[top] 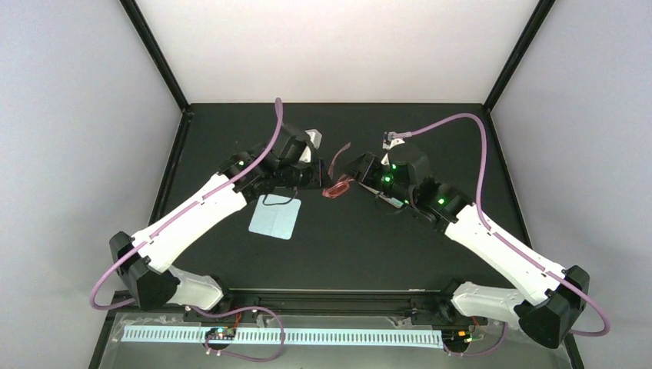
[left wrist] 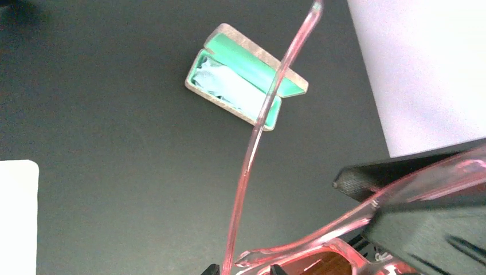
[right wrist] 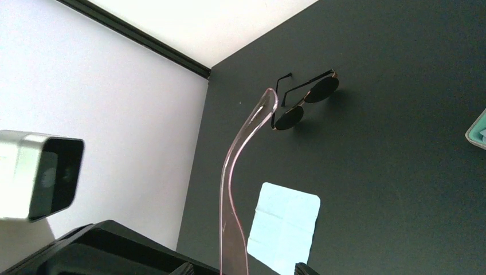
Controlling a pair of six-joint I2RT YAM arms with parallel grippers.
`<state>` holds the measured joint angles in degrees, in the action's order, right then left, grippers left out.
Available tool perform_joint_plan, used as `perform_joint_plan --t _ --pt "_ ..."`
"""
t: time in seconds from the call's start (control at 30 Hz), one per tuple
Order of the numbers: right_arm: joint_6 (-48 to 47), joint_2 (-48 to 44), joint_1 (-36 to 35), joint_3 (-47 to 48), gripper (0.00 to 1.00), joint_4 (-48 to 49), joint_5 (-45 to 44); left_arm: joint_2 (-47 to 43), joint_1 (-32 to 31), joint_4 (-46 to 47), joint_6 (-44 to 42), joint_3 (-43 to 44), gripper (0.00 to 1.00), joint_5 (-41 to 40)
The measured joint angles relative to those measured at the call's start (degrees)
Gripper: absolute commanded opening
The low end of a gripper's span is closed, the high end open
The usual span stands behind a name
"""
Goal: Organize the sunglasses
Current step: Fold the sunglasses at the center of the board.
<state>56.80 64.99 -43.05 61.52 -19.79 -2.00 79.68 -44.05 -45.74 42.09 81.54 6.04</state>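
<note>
Two pincers meet over the middle of the dark worktop (top: 369, 254). The sunglasses (top: 337, 187) sit between them, just above centre in the overhead view. The left pincer (left wrist: 242, 268) looks clamped on the sunglasses at the hinge end of the pink frame, at the bottom edge of its wrist view. One temple rises from there towards the top of the frame. The right pincer (right wrist: 243, 268) stands apart, with a finger on either side of the other temple and a gap showing on both sides. An open case (left wrist: 238, 77) with a green lining lies in the upper middle of the left wrist view. A black pair (right wrist: 304, 102) lies in the upper part of the right wrist view, right of centre, with a pale blue cloth (right wrist: 283, 226) below it.
</note>
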Motion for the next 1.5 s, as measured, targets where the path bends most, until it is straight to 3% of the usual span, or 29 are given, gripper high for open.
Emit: perform_joint_plan --t 0.17,0.47,0.77,1.03,1.5 --pt "-0.5 0.0 0.0 0.0 0.43 -0.3 0.6 -2.6 -0.1 3.5 -2.5 -1.8 0.26 1.7" --pt "-1.5 -0.2 0.0 0.0 0.43 -0.5 1.2 -9.8 -0.3 7.3 -5.9 -4.0 0.44 3.5" --pt "-3.9 -5.6 0.0 -2.0 0.43 0.3 2.6 -15.0 -0.3 5.2 -8.7 -2.0 0.52 -3.7" --pt "-5.3 -9.2 0.0 -5.0 0.43 2.2 5.0 -18.1 -0.3 4.9 -10.8 -2.0 0.52 -8.9" --pt "-5.9 -9.9 0.0 -5.7 0.43 7.7 11.9 -9.8 -0.3 2.7 -11.8 -0.2 0.50 -2.3"
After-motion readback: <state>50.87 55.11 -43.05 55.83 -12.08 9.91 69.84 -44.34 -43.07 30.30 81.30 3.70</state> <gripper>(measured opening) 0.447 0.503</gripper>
